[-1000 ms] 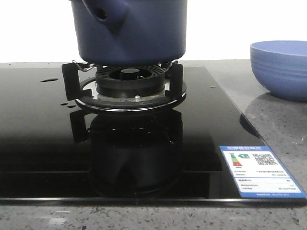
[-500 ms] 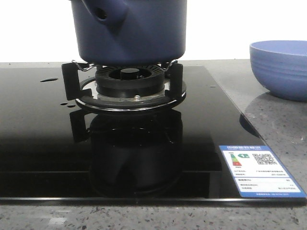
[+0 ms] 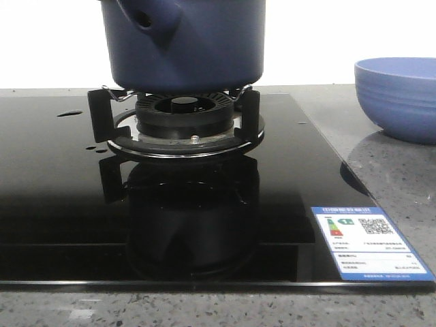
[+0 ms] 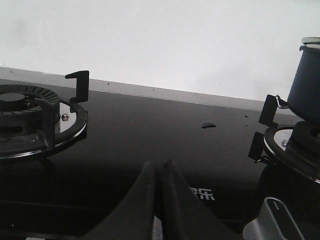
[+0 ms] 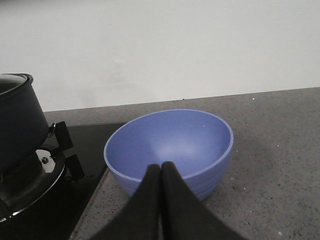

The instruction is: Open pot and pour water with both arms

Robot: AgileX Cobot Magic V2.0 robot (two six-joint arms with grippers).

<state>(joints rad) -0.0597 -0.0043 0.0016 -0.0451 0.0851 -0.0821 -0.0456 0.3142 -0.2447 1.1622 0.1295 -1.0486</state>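
The dark navy pot [image 3: 184, 44] stands on the burner grate [image 3: 180, 119] of the black glass hob; its side socket [image 3: 146, 17] with a round hole faces the front left. Its top is cut off in the front view. It also shows in the left wrist view [image 4: 306, 82] and the right wrist view [image 5: 17, 125]. Small drops and a puddle of water [image 3: 69, 114] lie on the glass left of the burner, also seen in the left wrist view [image 4: 208, 124]. My left gripper [image 4: 160, 167] is shut and empty above the hob. My right gripper [image 5: 161, 167] is shut and empty just before the light blue bowl [image 5: 170, 147].
The light blue bowl [image 3: 398, 95] stands on the grey speckled counter [image 3: 402, 177] right of the hob. A second burner [image 4: 30, 120] and a grey knob [image 4: 272, 225] show in the left wrist view. An energy label [image 3: 368, 242] sticks on the hob's front right corner.
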